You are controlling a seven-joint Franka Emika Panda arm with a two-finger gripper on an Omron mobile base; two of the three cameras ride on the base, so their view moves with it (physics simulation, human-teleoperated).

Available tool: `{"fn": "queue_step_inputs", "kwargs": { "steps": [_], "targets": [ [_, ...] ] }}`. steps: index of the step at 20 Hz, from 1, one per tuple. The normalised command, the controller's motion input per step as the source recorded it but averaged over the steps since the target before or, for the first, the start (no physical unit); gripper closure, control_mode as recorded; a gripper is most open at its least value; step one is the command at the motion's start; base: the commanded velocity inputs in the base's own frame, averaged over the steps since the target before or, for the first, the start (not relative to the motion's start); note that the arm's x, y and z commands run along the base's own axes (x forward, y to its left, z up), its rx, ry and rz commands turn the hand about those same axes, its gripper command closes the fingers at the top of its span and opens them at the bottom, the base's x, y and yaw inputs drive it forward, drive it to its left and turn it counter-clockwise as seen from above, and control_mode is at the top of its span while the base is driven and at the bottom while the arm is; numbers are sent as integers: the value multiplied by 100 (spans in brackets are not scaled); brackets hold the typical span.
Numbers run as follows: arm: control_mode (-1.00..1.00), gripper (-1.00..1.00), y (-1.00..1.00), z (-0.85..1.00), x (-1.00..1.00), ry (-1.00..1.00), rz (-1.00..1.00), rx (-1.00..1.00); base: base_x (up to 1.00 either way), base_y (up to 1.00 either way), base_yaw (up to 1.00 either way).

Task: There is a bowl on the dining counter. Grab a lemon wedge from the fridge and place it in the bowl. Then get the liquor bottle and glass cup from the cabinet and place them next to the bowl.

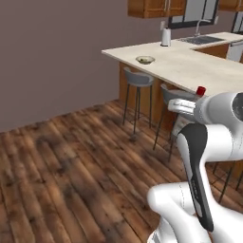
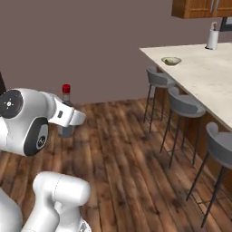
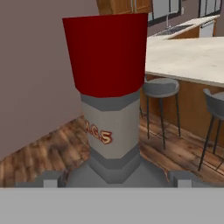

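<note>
My gripper [image 3: 116, 179] is shut on the liquor bottle [image 3: 113, 127], a grey bottle with a red cap [image 3: 107, 52] and a whitish label with orange lettering, held upright in the air over the wooden floor. In the right base view the liquor bottle [image 2: 66, 129] stands up out of the hand, red cap on top. The tan bowl [image 1: 145, 60] sits near the far corner of the dining counter [image 1: 199, 71], well ahead of the bottle, with something pale yellow-green inside. The bowl [image 2: 171, 60] also shows on the dining counter [image 2: 204, 72]. The wall cabinet [image 1: 156, 7] hangs beyond. The glass cup and the fridge are out of view.
Grey round stools [image 2: 183, 104] line the counter's near side, and the stool [image 1: 138, 78] at the end stands below the bowl. A white roll on a stand [image 1: 165, 37] stands behind the bowl, and a sink [image 1: 204, 40] lies further back. Open wooden floor [image 1: 71, 166] spreads to the left.
</note>
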Motion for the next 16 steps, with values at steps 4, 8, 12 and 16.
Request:
{"fn": "queue_step_inputs", "kwargs": {
  "steps": [4, 8, 12, 16],
  "targets": [
    [100, 100, 0, 0, 0, 0, 0, 0, 100, 59, -40],
    [100, 100, 0, 0, 0, 0, 0, 0, 100, 61, -40],
    [100, 100, 0, 0, 0, 0, 0, 0, 100, 71, -40],
    [100, 100, 0, 0, 0, 0, 0, 0, 100, 82, -39]
  ]
}}
